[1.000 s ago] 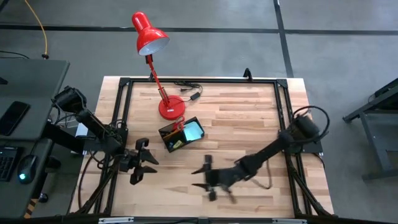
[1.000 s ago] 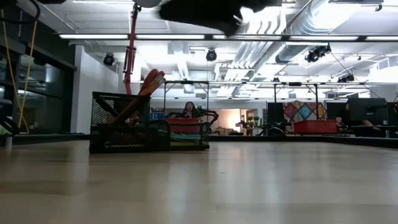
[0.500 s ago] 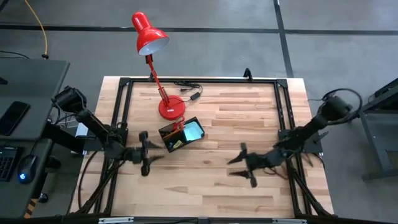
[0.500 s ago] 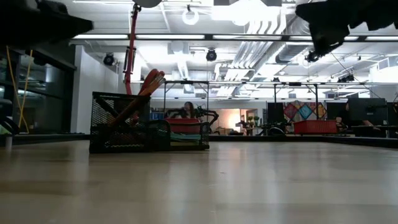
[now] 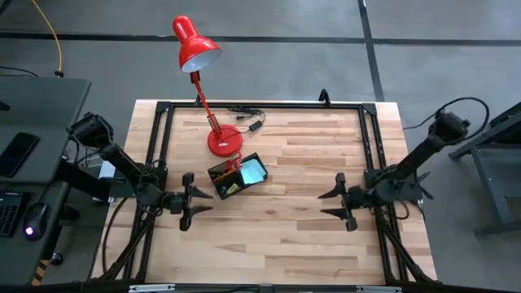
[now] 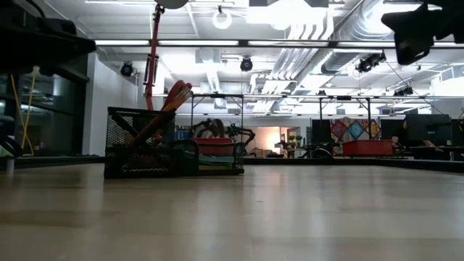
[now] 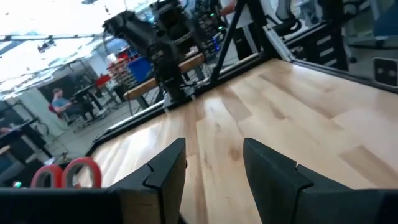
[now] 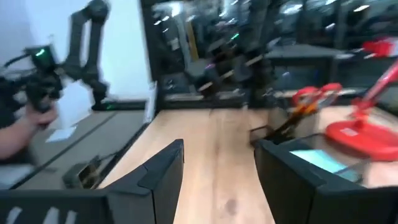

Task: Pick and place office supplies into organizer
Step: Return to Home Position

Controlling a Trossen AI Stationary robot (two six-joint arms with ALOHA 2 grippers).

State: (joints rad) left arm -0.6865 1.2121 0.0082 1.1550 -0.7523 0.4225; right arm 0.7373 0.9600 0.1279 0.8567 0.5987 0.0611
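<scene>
Organizer (image 5: 215,185) holding the scissors (image 6: 176,93) lies on the worktop (image 5: 309,163), long axis 8 to 2 o'clock, at 2 o'clock from our left pincer (image 5: 195,201), which we judge nearer, while the right pincer (image 5: 330,203) sits well apart at its 4 o'clock, both spread and empty.

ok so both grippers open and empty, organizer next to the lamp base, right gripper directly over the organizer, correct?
No. High view: right gripper is at the right side of the table, well apart from the organizer. Rest holds: it and left gripper open, empty; organizer beside lamp base.
</scene>
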